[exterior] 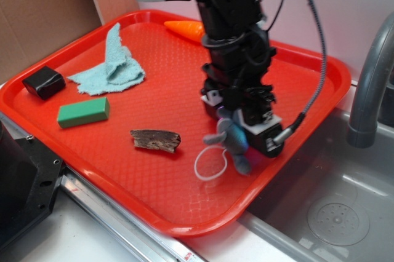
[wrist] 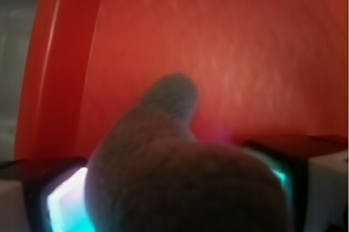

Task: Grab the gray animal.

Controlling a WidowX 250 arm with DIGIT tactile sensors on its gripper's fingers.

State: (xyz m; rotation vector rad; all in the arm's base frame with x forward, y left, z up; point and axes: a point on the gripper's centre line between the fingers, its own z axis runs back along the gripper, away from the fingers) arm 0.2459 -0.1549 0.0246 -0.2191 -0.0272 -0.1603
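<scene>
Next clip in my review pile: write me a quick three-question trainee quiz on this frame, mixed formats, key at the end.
1. True or false: the gripper is open around the gray animal.
2. Multiple choice: what lies closest to the green block on the red tray?
A. the orange carrot
B. the light blue cloth
C. the faucet
3. Fill in: the white string loop hangs from the animal and reaches the ____ floor.

Key
1. True. The wrist view shows the plush filling the space between the two fingers.
2. B. The carrot is at the far rim and the faucet stands off the tray, over the sink.
3. tray
</scene>
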